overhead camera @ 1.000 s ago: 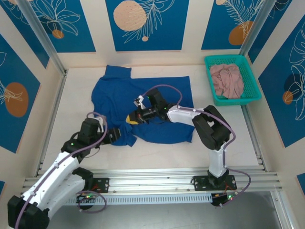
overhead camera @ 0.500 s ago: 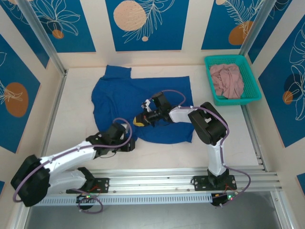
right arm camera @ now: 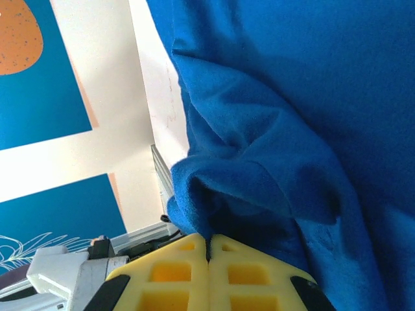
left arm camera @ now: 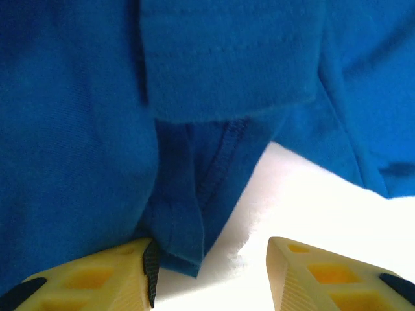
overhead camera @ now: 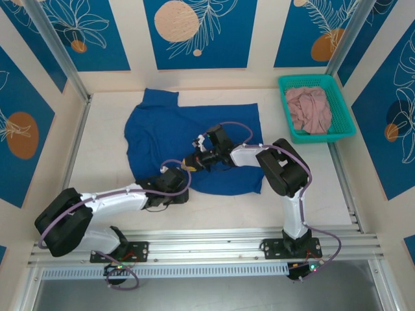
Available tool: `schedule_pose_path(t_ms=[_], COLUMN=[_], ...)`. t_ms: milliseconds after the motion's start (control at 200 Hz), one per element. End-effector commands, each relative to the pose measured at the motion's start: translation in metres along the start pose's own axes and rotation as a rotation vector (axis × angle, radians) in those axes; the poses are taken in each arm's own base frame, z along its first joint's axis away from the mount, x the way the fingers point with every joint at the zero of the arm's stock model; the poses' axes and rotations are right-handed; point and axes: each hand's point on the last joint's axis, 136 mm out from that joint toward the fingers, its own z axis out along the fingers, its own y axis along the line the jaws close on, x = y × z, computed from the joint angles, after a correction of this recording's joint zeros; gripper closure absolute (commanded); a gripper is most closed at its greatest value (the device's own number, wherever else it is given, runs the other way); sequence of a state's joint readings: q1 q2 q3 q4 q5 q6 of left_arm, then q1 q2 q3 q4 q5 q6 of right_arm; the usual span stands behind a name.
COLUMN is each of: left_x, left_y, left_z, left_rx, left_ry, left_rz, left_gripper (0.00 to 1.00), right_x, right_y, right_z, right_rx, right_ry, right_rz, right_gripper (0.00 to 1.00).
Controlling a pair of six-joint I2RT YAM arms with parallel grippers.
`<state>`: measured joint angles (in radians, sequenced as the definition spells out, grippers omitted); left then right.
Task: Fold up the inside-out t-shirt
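Top external view: over the past second my left arm has swung in from 8 o'clock, bringing my left claw (overhead camera: 177,189) to the near hem of the inside-out t-shirt (overhead camera: 194,126). The shirt lies spread on the table (overhead camera: 104,149) from centre toward 11 o'clock. In the left wrist view that claw is narrower than before but still partly open. Its fingers (left arm camera: 97,278) stand astride a seamed edge of blue cloth that rests against one finger, gripped by neither. My right claw (overhead camera: 190,164), barely moved in the last half second, is closed tight, pinching a raised fold of the shirt just off centre toward 8 o'clock.
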<state>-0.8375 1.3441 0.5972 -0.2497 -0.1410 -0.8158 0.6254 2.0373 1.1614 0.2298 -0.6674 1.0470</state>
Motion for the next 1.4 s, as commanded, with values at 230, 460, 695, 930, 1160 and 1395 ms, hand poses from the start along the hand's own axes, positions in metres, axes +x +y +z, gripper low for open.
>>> schedule_pose_path(t_ms=[230, 460, 695, 930, 1160, 1395], left_x=[-0.016, -0.016, -0.016, -0.015, -0.009, -0.012], left_y=[0.014, 0.014, 0.019, 0.031, 0.062, 0.082], left_z=[0.001, 0.004, -0.001, -0.026, -0.075, -0.115], left_rx=[-0.092, -0.098, -0.105, -0.118, -0.145, -0.098], left_ry=[-0.09, -0.087, -0.097, -0.129, -0.19, -0.281], left_rz=[-0.029, -0.023, -0.026, -0.023, -0.033, -0.097], left_gripper=[0.59, 0.7, 0.83, 0.96, 1.0, 1.0], right_x=[0.007, 0.008, 0.008, 0.006, 0.004, 0.003], right_y=[-0.013, -0.014, -0.013, -0.016, -0.023, -0.026], right_z=[0.0, 0.0, -0.002, -0.003, -0.003, -0.001], right_rx=[-0.01, -0.009, -0.005, 0.013, 0.044, 0.078], right_ry=[0.025, 0.024, 0.02, 0.011, 0.003, 0.001], right_rz=[0.009, 0.01, 0.008, 0.006, 0.014, 0.007], right_gripper=[1.0, 1.0, 1.0, 1.0, 1.0, 1.0])
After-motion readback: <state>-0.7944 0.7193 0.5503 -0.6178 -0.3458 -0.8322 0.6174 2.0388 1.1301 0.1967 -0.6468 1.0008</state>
